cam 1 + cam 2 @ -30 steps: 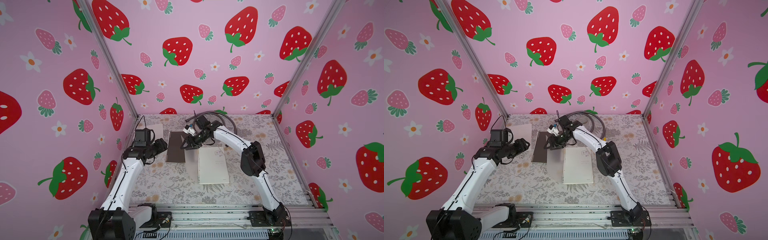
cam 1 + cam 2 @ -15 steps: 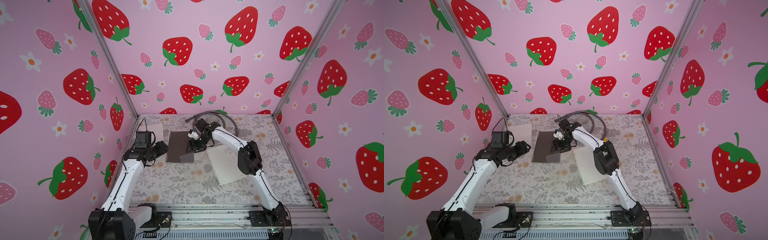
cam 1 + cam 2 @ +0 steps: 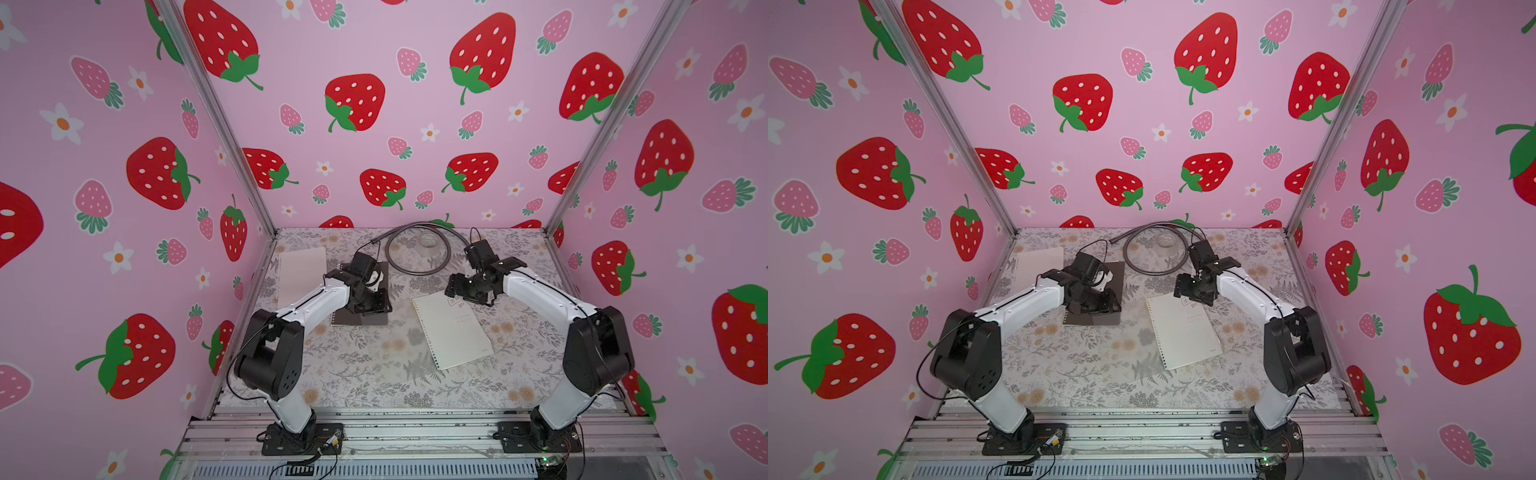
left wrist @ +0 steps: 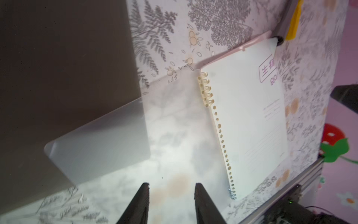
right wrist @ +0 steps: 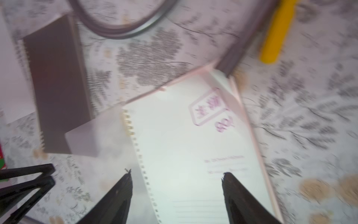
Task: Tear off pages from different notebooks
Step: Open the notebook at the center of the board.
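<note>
On the table (image 3: pixel 365 382), right of centre in a top view, lies the white notebook (image 3: pixel 455 328). Its long axis runs upper left to lower right, coil edge facing left, label end up. Its translucent cover (image 3: pixel 399 328) lies opened leftward, overlapping the dark notebook (image 3: pixel 359 319), whose long axis is roughly up-down. A loose page (image 3: pixel 301 272) lies upper left.

Left pincer (image 4: pixel 171 187) is narrowly open and empty above the cover. Right pincer (image 5: pixel 175 172) is wide open and empty over the white notebook.

Risks: nothing pins either book, so a pull would likely drag it. The left pincer may nip the cover, not a page.
</note>
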Action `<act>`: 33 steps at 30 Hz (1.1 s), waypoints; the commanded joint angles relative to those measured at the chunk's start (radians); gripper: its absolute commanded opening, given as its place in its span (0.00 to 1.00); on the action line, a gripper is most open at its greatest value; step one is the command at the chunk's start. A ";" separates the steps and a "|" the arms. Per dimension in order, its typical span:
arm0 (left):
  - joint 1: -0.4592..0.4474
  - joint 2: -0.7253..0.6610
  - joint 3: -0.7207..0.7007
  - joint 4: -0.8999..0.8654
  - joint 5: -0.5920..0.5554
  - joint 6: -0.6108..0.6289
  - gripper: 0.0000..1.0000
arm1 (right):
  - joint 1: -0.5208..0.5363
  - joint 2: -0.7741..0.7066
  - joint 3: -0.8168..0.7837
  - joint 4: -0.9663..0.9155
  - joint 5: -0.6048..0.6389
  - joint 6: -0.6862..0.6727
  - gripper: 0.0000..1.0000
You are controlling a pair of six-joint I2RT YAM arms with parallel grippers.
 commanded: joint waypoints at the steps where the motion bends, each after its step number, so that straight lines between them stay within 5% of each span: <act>1: -0.027 0.101 0.074 -0.088 0.049 0.048 0.30 | -0.035 -0.031 -0.123 0.004 0.038 0.076 0.75; 4: -0.040 0.136 0.097 -0.113 0.031 0.059 0.17 | -0.063 -0.049 -0.197 0.049 0.010 0.083 0.76; 18: -0.083 0.209 0.131 -0.164 -0.035 0.081 0.00 | -0.137 -0.092 -0.321 0.178 -0.209 0.035 0.75; 33: -0.093 0.234 0.135 -0.181 -0.072 0.085 0.00 | -0.137 -0.105 -0.283 0.120 -0.194 -0.022 0.75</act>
